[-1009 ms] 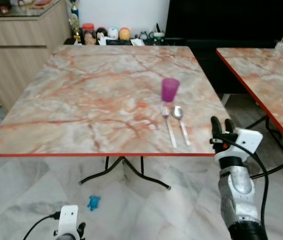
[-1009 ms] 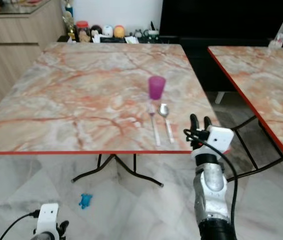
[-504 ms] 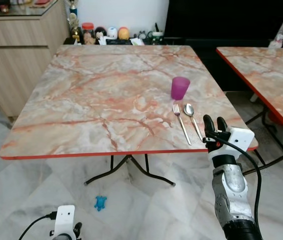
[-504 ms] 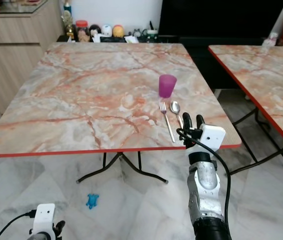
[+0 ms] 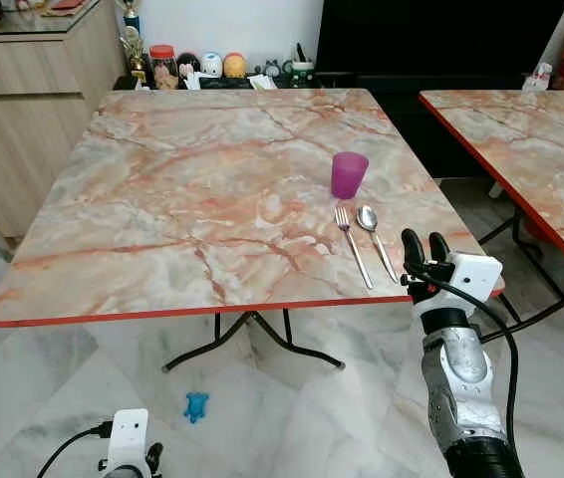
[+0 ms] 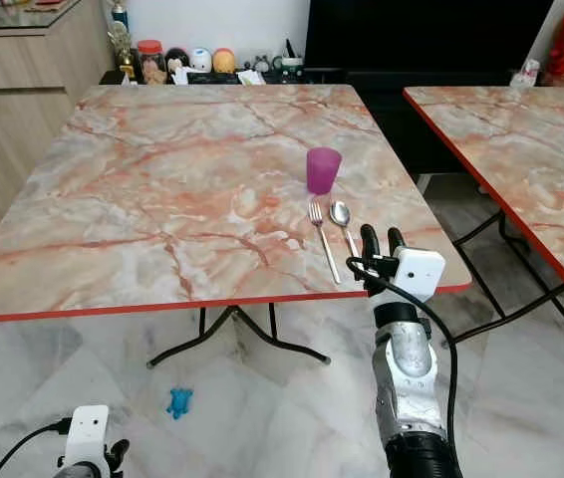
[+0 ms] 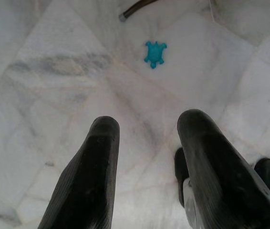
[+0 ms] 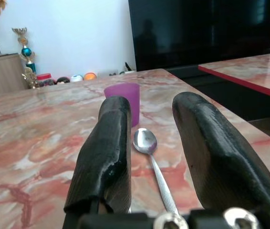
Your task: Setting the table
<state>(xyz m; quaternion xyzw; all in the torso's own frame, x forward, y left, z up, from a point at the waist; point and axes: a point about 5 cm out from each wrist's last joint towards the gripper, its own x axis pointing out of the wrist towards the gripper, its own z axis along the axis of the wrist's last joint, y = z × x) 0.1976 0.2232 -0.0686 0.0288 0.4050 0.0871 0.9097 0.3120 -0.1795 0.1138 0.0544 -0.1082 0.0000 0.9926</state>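
Observation:
A purple cup [image 5: 349,174] stands upright on the marble table [image 5: 182,189], toward its right side. Just in front of the cup lie a fork [image 5: 352,245] and a spoon [image 5: 375,239], side by side, handles toward the near edge. My right gripper [image 5: 422,247] is open and empty at the table's near right corner, just past the spoon's handle; its wrist view looks along the spoon [image 8: 152,155] to the cup [image 8: 122,101]. My left gripper [image 7: 147,143] hangs open and empty low over the floor.
A second marble table [image 5: 521,149] stands to the right across a gap. A wooden cabinet [image 5: 23,90] is at the back left, small jars and figures [image 5: 207,68] line the far wall. A blue toy turtle [image 5: 196,405] lies on the floor under the table.
The camera has shifted, so the whole scene slid slightly left. My right gripper stays open at the table's near right corner, close to the spoon handle. The cup and cutlery keep their places.

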